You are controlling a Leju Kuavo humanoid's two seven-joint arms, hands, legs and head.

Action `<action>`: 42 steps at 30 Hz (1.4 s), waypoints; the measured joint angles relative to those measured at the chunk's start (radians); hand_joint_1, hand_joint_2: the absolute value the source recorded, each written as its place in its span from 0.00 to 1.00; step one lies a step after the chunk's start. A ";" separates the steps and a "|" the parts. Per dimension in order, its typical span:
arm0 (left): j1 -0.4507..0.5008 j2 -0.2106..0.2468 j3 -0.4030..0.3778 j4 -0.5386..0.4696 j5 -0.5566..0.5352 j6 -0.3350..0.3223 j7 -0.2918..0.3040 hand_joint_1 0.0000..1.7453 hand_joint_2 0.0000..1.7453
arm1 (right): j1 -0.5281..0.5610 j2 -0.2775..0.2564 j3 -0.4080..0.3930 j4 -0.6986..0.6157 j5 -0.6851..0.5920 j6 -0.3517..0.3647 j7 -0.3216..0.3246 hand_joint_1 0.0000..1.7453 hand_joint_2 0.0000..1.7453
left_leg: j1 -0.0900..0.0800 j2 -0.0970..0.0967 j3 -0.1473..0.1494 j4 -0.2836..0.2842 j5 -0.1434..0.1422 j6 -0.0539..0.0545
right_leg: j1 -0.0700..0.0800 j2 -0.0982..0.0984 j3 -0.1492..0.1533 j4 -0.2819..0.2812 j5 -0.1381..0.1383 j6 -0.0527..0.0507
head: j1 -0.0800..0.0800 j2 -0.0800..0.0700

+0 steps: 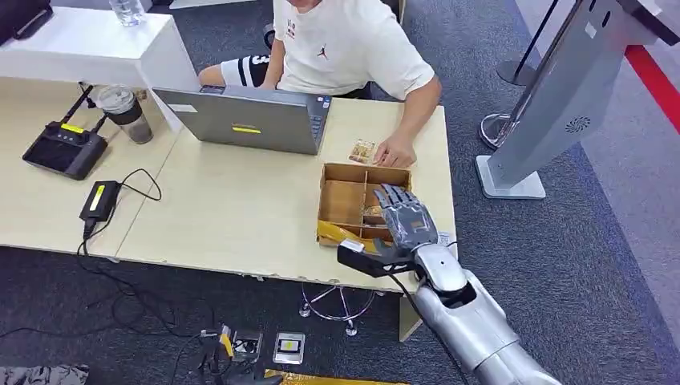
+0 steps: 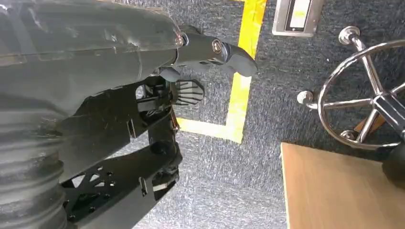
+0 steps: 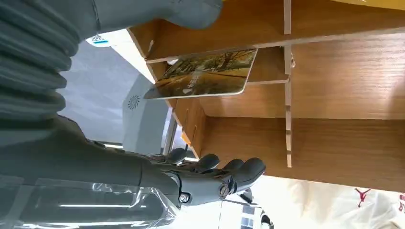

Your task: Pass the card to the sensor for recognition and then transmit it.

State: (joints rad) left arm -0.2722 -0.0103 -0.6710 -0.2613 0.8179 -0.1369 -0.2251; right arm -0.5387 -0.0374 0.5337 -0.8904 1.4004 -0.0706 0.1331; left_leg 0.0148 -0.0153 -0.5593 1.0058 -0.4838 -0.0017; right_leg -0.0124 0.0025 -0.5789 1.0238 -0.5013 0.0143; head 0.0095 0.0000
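from the head view the robot's right hand (image 1: pixel 405 215) hangs over the near right part of a divided cardboard box (image 1: pixel 341 202) on the light wooden table (image 1: pixel 232 216), its fingers spread and holding nothing, the silver forearm rising from the lower right; a glimpse of a card shows in the compartment beside the fingers, mostly hidden by the hand; the right wrist view gives what the head view hides: a card (image 3: pixel 205 74) printed with an autumn tree scene leans tilted inside one compartment of the box (image 3: pixel 334 95), resting against a thin divider, and the right hand's fingers (image 3: pixel 234 171) are extended beside it and apart from it, not touching the card; back in the head view a person in a white shirt (image 1: pixel 345 40) sits across the table with a hand (image 1: pixel 394 151) resting just beyond the box's far edge, next to a second card (image 1: pixel 362 150) lying flat on the table; a grey laptop (image 1: pixel 244 119) stands to the left of it, and a grey standing kiosk (image 1: pixel 561 96) rises off the table's right end; the left wrist view looks down at the grey carpet with a strip of yellow tape (image 2: pixel 243 76) and a chrome chair base (image 2: pixel 367 90), and the left hand (image 2: pixel 210 52) shows there with its fingers loosely extended and nothing in them
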 joint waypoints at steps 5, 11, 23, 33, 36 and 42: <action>0.000 -0.002 0.000 0.000 0.000 0.003 0.000 0.00 1.00 | -0.001 0.005 -0.009 0.011 -0.003 -0.002 -0.006 0.06 1.00 | 0.000 0.000 0.000 0.000 0.000 0.000 | 0.000 0.000 0.000 0.000 0.000 0.000 | 0.000 0.000; 0.000 -0.003 0.001 0.000 0.004 0.005 -0.003 0.00 1.00 | -0.003 0.012 -0.012 0.021 -0.004 -0.003 -0.010 0.14 1.00 | 0.000 0.000 0.000 0.000 0.000 0.000 | 0.000 0.000 0.000 0.000 0.000 0.000 | 0.000 0.000; 0.000 -0.004 0.007 0.000 0.007 0.004 -0.007 0.00 1.00 | -0.017 0.021 -0.013 0.047 -0.001 -0.013 -0.014 0.12 1.00 | 0.000 0.000 0.000 0.000 0.000 0.000 | 0.000 0.000 0.000 0.000 0.000 0.000 | 0.000 0.000; 0.000 -0.004 0.008 0.000 0.002 0.003 -0.007 0.00 1.00 | -0.021 0.023 -0.016 0.060 0.000 -0.013 -0.014 0.21 1.00 | 0.000 0.000 0.000 0.000 0.000 0.000 | 0.000 0.000 0.000 0.000 0.000 0.000 | 0.000 0.000; -0.001 -0.004 0.008 0.000 0.002 0.003 -0.007 0.00 1.00 | -0.022 0.023 -0.019 0.061 0.000 -0.013 -0.014 0.21 1.00 | 0.000 0.000 0.000 0.000 0.000 0.000 | 0.000 0.000 0.000 0.000 0.000 0.000 | 0.000 0.000; -0.002 -0.004 0.008 0.000 0.000 0.002 -0.007 0.00 1.00 | -0.024 0.023 -0.032 0.064 0.000 -0.012 -0.012 0.21 1.00 | 0.000 0.000 0.000 0.000 0.000 0.000 | 0.000 0.000 0.000 0.000 0.000 0.000 | 0.000 0.000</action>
State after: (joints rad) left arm -0.2739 -0.0145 -0.6634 -0.2613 0.8175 -0.1350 -0.2319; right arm -0.5627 -0.0145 0.5020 -0.8267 1.4008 -0.0824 0.1209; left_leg 0.0148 -0.0153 -0.5592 1.0058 -0.4838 -0.0017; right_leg -0.0123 0.0026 -0.5790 1.0238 -0.5013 0.0143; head 0.0095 0.0000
